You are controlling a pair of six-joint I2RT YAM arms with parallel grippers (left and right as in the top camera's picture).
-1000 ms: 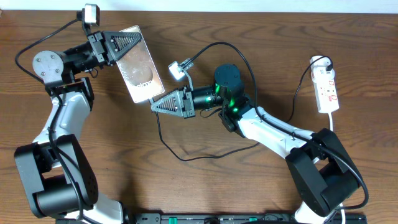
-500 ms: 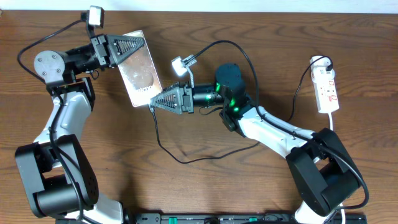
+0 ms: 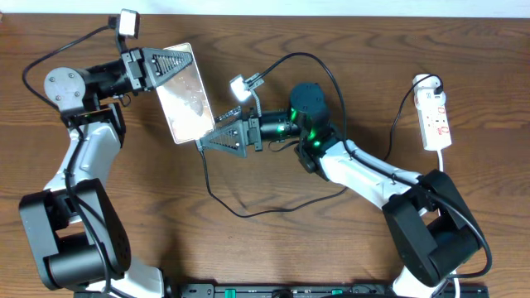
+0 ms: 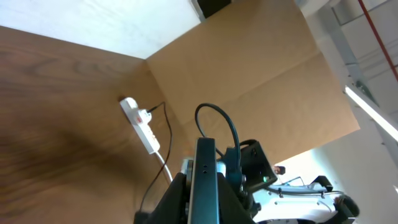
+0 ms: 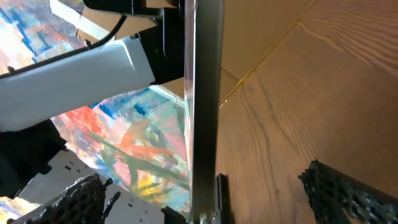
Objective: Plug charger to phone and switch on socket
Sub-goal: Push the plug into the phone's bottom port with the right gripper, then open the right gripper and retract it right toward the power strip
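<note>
Phone sits clamped in the left claw; right claw is open by the charger at its edge.

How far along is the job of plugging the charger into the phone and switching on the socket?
Done: the left gripper holds the phone clamped, off the table. In hand: the right gripper is at the phone's free end, with the charger plug beside that edge; whether it is seated, I cannot tell. Left: the socket lies with no gripper near it, so switching on remains.
</note>
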